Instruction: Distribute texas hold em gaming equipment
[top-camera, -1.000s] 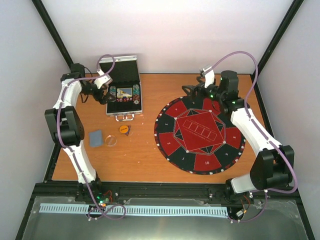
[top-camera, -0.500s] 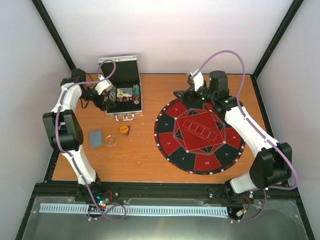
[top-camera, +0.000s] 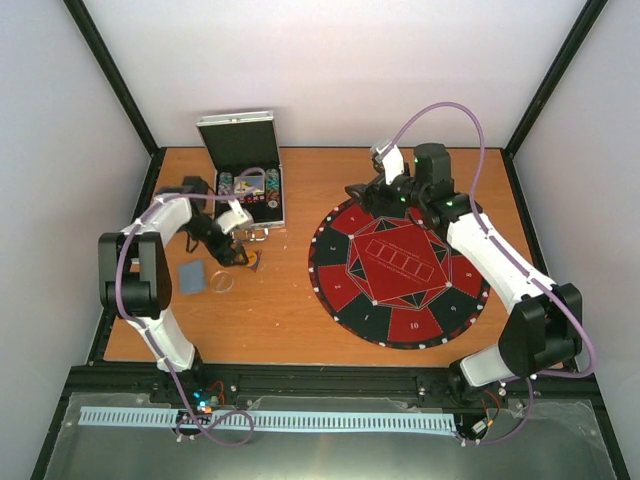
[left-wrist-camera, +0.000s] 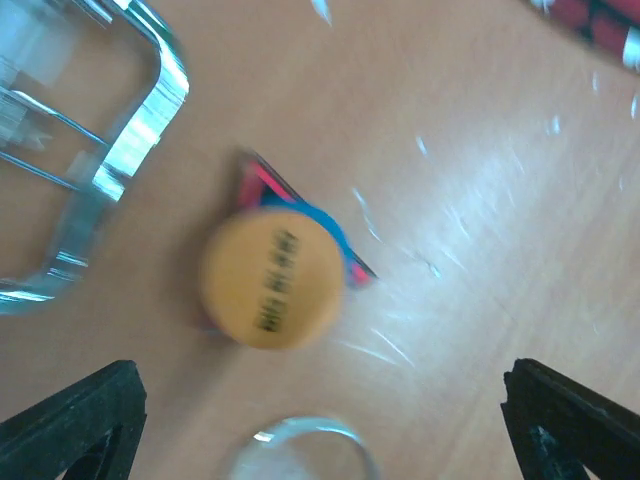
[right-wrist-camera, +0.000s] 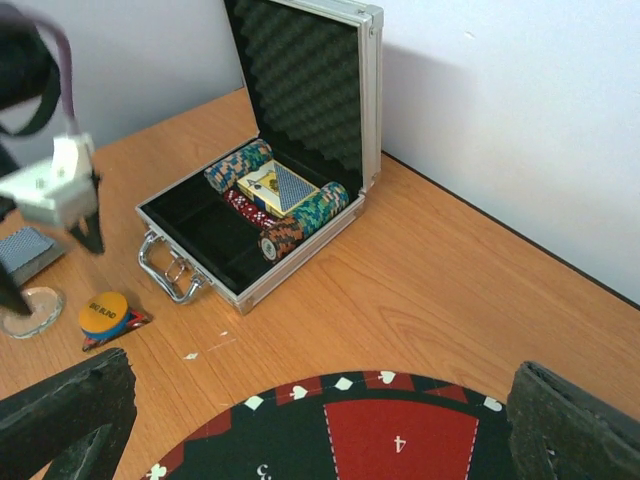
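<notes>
Orange marker disc (left-wrist-camera: 272, 290) lies on the wooden table (top-camera: 290, 310), stacked on a blue disc (left-wrist-camera: 325, 222), and the left gripper (left-wrist-camera: 320, 400) hovers directly above it with fingers spread wide. Beyond it stands the open metal case (right-wrist-camera: 260, 215) of chips and cards, and the right gripper (right-wrist-camera: 320, 400), also wide and empty, hangs over the felt mat (top-camera: 400, 270). A pinch could lift both overlapping discs or skid the top one away.

Lighting's soft, bright and even from overhead with only faint shadows on the table (top-camera: 290, 300), but the left wrist view is smeared with motion blur, the orange disc (left-wrist-camera: 272, 278) all mushy with white glare streaks around it, while the right wrist view is crisp apart from its fuzzy, dark near corners.
</notes>
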